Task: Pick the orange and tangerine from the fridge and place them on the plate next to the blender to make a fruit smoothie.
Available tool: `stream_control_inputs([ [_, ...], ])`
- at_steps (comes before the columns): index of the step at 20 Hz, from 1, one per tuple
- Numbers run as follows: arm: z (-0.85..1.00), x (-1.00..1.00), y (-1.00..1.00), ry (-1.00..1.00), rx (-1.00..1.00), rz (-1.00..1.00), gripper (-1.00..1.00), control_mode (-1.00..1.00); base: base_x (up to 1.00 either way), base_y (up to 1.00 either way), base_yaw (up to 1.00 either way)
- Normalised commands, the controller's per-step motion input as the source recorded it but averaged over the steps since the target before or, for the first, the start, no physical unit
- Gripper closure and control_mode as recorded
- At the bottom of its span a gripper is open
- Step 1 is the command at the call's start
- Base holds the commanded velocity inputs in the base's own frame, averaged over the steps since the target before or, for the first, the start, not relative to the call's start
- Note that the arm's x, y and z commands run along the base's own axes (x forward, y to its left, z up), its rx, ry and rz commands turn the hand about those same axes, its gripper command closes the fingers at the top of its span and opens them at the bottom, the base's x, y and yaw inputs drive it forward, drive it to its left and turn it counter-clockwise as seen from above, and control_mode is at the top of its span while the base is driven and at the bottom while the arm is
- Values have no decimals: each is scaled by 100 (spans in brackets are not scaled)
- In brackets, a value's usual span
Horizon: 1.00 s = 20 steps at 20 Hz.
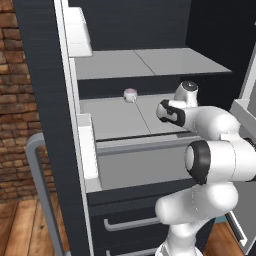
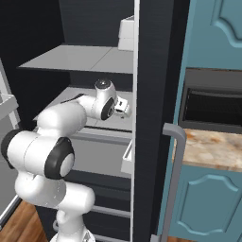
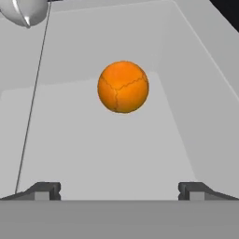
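At the bottom of the hand view the gripper (image 3: 119, 190) shows its two dark fingertips (image 3: 44, 190) spread wide, jaws fully apart with nothing between them; in the left base view the white arm reaches in from the lower right toward the middle of the frame, into the open fridge (image 1: 47, 100). Beyond the tips runs bare light grey shelf (image 3: 102, 149), and then, in the upper centre of the hand view, the orange fruit (image 3: 123, 87) rests on that shelf, well apart from the fingers and roughly centred between them; whether it is the orange or the tangerine cannot be told. It is a round ball of strong, even orange with thin darker seam lines crossing its skin. I judge it light, firm with a little give, and smooth enough to roll or squirt out if pinched off-centre, so the best hold would be across its widest middle, one pad on each side, level with the shelf. Farther back, at the upper left corner of the hand view, sits a pale rounded object (image 3: 24, 11), which the left base view shows as a small whitish thing near the shelf's rear
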Motion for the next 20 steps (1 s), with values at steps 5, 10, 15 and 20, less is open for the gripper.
stream_control_inputs([
  [5,-12,35,-1,2,0,0,-100,-100,0,0,0],
  [10,-14,29,-1,5,0,0,-100,-100,0,0,0],
  [15,-20,35,-12,6,0,0,-100,-100,0,0,0],
  [20,-22,20,-18,4,0,0,-100,-100,0,0,0],
])
